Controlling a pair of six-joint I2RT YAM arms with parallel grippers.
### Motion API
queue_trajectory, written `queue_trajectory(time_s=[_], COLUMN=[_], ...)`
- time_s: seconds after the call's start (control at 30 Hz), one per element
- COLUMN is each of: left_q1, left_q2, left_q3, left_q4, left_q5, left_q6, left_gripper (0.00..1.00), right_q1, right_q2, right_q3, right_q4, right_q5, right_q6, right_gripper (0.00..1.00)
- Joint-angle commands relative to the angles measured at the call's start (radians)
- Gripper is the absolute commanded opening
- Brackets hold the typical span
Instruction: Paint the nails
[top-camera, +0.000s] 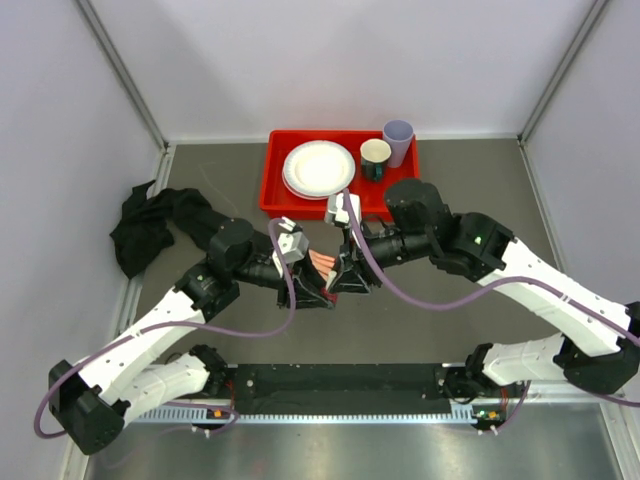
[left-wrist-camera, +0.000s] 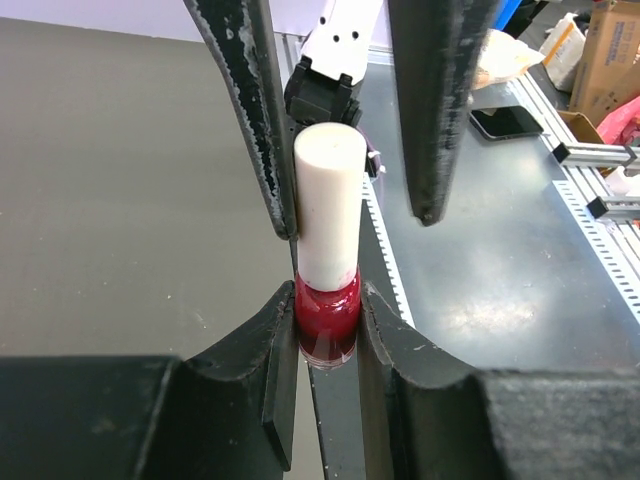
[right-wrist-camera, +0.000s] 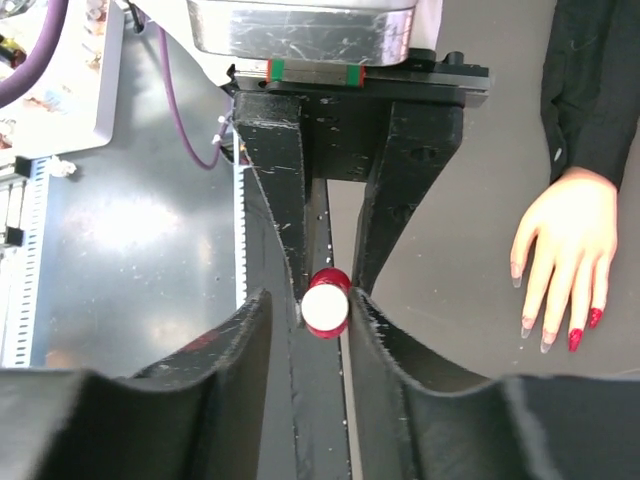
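Observation:
The nail polish bottle (left-wrist-camera: 326, 322) is dark red glass with a white cap (left-wrist-camera: 328, 200). My left gripper (left-wrist-camera: 325, 295) is shut on the glass body and holds it upright. My right gripper (right-wrist-camera: 310, 300) is open around the cap (right-wrist-camera: 325, 308); one finger (left-wrist-camera: 250, 110) touches the cap and the other (left-wrist-camera: 440, 100) stands apart. In the top view both grippers (top-camera: 318, 288) (top-camera: 345, 280) meet at the table's middle. The mannequin hand (right-wrist-camera: 560, 250) lies flat beside them with its black sleeve (right-wrist-camera: 590, 80). Two nails (right-wrist-camera: 575, 339) are dark red; the others look pale.
A red tray (top-camera: 272, 172) at the back holds white plates (top-camera: 318, 168), a dark cup (top-camera: 375, 158) and a lavender cup (top-camera: 398, 140). The black sleeve bunches at the left (top-camera: 150, 225). A phone (left-wrist-camera: 505, 122) lies on the metal bench beyond the table's near edge.

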Motion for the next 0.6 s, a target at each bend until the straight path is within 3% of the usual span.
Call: queue_trajectory(time_s=[0.0,0.1,0.13,0.17,0.3,0.33,0.43,0.47,0.57], left_q1=[0.002,0.001,0.002,0.002,0.005,0.005,0.01,0.012,0.021], left_q2=[-0.011,-0.02,-0.026,-0.028,-0.057,-0.074,-0.101,-0.106,-0.12], left_q3=[0.029,0.032,0.04,0.041,0.035,0.031,0.017,0.017,0.012], left_q4=[0.049,0.008,-0.008,-0.019,-0.046,-0.048,-0.051,-0.056,-0.06], left_q5=[-0.032,-0.138,-0.181,-0.219,-0.452,-0.574,-0.859,-0.92,-1.025], left_q6=[0.002,0.02,0.038,0.048,0.059,0.059,0.059,0.059,0.059], left_gripper=[0.0,0.0,0.0,0.0,0.0,0.0,0.0,0.0,0.0], right_q1=[-0.006,-0.004,-0.006,-0.006,0.002,0.032,0.155,0.251,0.347], right_q2=[-0.008,-0.007,-0.007,-0.011,-0.028,-0.034,-0.034,-0.018,0.091], right_q3=[0.026,0.019,0.007,-0.004,-0.097,-0.119,-0.171,-0.168,-0.08], right_q4=[0.034,0.047,0.056,0.076,0.162,0.213,0.264,0.245,0.087], right_q5=[-0.05,-0.011,0.015,0.067,0.202,0.255,0.691,0.989,1.313], right_q6=[-0.014,-0.01,0.013,0.018,0.136,0.182,0.28,0.329,0.59], right_gripper=[0.3,0.21,0.14,0.0,0.0,0.0,0.0,0.0,0.0])
